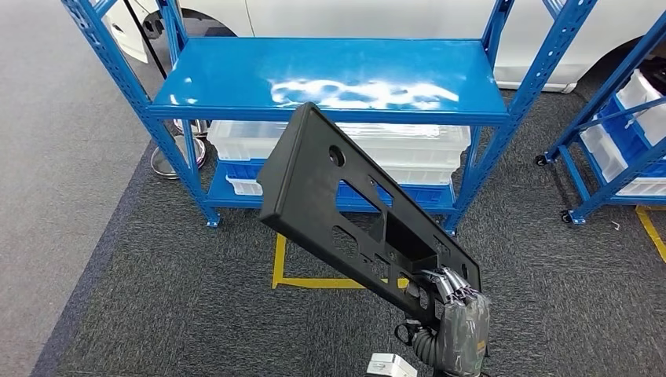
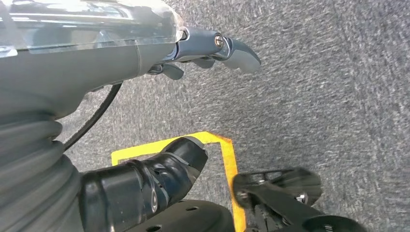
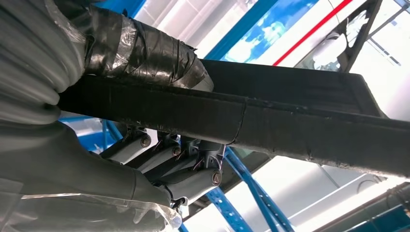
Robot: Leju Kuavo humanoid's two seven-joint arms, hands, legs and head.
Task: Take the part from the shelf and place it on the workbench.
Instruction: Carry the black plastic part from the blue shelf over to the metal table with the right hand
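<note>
Blue shelf (image 1: 330, 78) stands on grey carpet (image 1: 157, 298) with yellow tape (image 1: 279, 263).

Bright even light; white glare on the blue shelf (image 1: 361, 90); left wrist carpet (image 2: 314, 96) motion-blurred

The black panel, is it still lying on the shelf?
No, off it: the right hand grips the black panel by one end, tilted in the air before the blue shelf.

One black panel part (image 1: 353, 216), pierced with cutouts, is held by one robot hand (image 1: 459, 302); a second hand (image 2: 145, 53) hangs over the carpet. Two blue shelf racks (image 1: 330, 78) (image 1: 620, 133) stand behind, the nearer carrying clear plastic bins (image 1: 408, 145). Two yellow tape markings lie on the floor.
</note>
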